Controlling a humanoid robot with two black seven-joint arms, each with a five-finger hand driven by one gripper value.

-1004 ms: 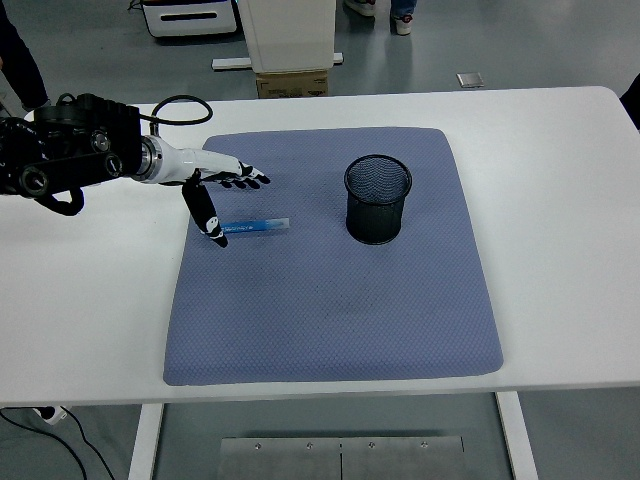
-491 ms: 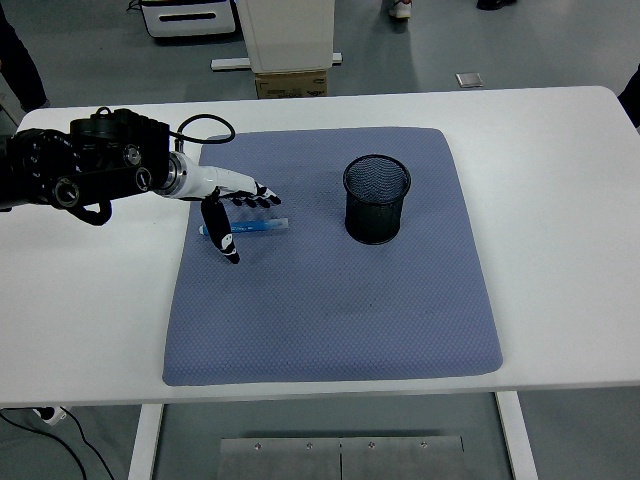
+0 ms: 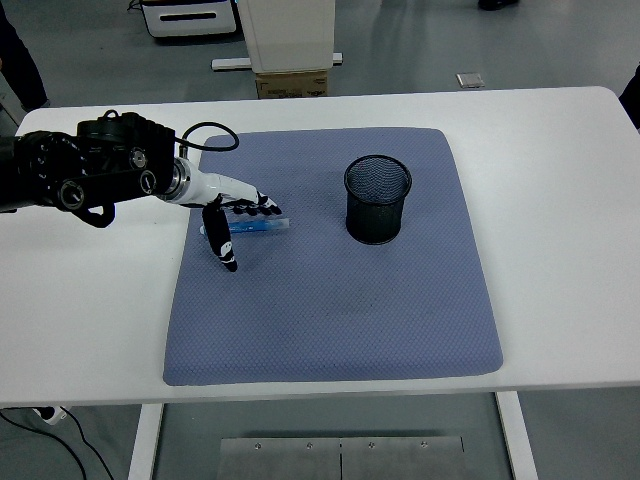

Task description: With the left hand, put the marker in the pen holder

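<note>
A light blue marker (image 3: 258,226) lies flat on the blue-grey mat (image 3: 340,300), left of centre, pointing left to right. My left hand (image 3: 238,222) hovers right over the marker's left half, fingers spread above it and thumb reaching down in front of it. The fingers are not closed round the marker. A black mesh pen holder (image 3: 377,198) stands upright on the mat, well to the right of the marker. The right hand does not show.
The mat lies on a white table (image 3: 560,180). A black cable (image 3: 205,132) loops over my left forearm. Beyond the table's far edge stand a cardboard box (image 3: 292,83) and a white cabinet (image 3: 288,32).
My left hand has moved right and down the mat towards the marker, settling low over its left half. The marker and pen holder have stayed put.
</note>
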